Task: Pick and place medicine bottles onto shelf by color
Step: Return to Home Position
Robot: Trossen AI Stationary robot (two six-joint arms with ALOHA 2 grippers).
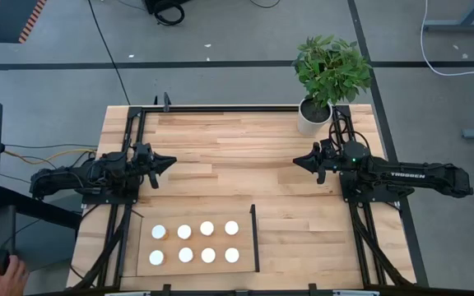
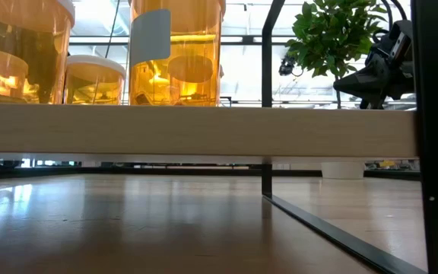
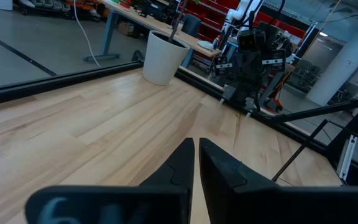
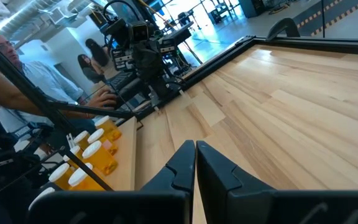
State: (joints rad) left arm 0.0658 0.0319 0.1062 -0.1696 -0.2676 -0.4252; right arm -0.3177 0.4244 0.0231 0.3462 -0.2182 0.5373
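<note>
Shelf [image 1: 244, 243] w/ 8 bottles [image 1: 207, 228], plank tabletop [image 1: 237, 156], plant [image 1: 329, 70]

Orange, white and pale wood on a plank-patterned counter [image 1: 237, 140]

The medicine bottles [image 1: 207, 228] were translucent orange with white caps, on a pale-wood shelf [image 1: 241, 241] edged by a black strip [image 1: 254, 238]. The counter showed light planks in mixed honey and cream tones, framed by black rails [image 1: 220, 108]. The left end effector [image 1: 161, 164] and right end effector [image 1: 303, 162] were black; the right arm [image 1: 407, 174] carried white lettering. The plant pot [image 1: 311, 119] was white under green leaves [image 1: 332, 66], and the floor [image 1: 220, 41] was grey.
</note>
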